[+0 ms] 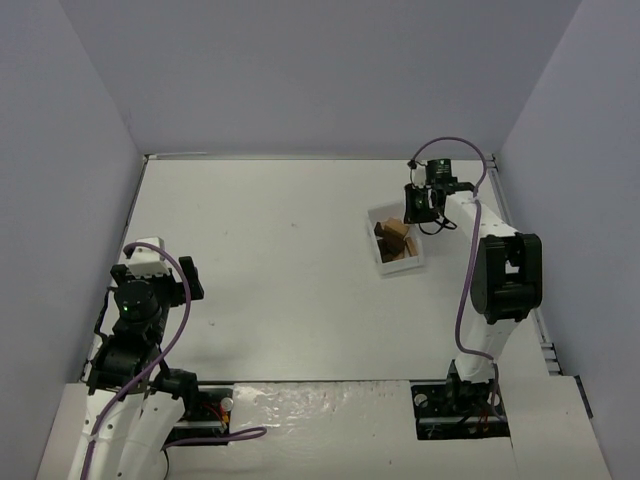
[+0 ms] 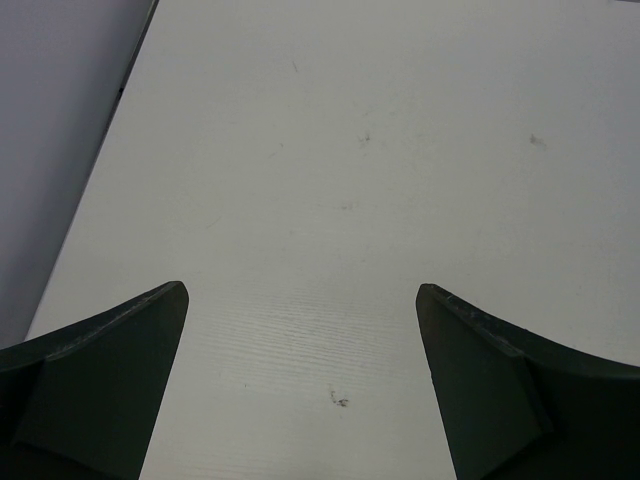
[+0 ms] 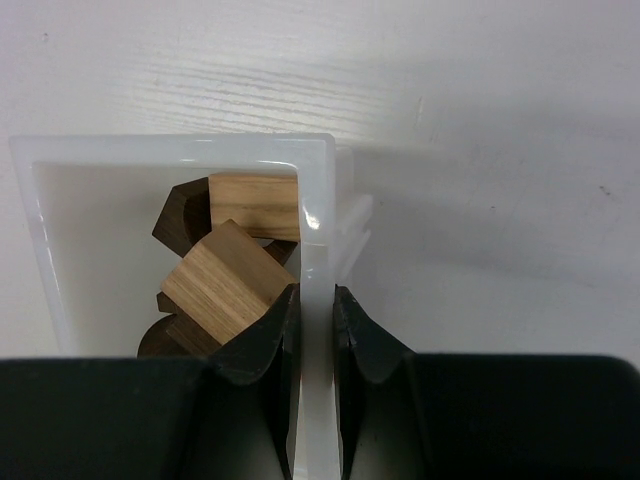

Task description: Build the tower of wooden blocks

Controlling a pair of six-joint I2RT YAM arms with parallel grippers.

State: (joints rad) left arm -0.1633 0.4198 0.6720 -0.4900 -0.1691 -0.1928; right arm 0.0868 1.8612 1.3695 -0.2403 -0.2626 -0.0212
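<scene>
Table (image 1: 260, 250) holds tray (image 3: 42, 250) (blocks (image 3: 228, 280) inside), right tool (image 3: 316, 300) pinching wall.

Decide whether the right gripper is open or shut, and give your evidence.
Shut. The right gripper clamps the side wall of the white tray, one finger inside beside the wooden blocks, one outside.

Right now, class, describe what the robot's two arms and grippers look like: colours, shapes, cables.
The left arm and right arm both have white links with bulky black joint housings. A lavender cable loops along each. The left gripper has dark, matte, wedge-shaped fingers; the right gripper has black ones with tapered tips.
</scene>
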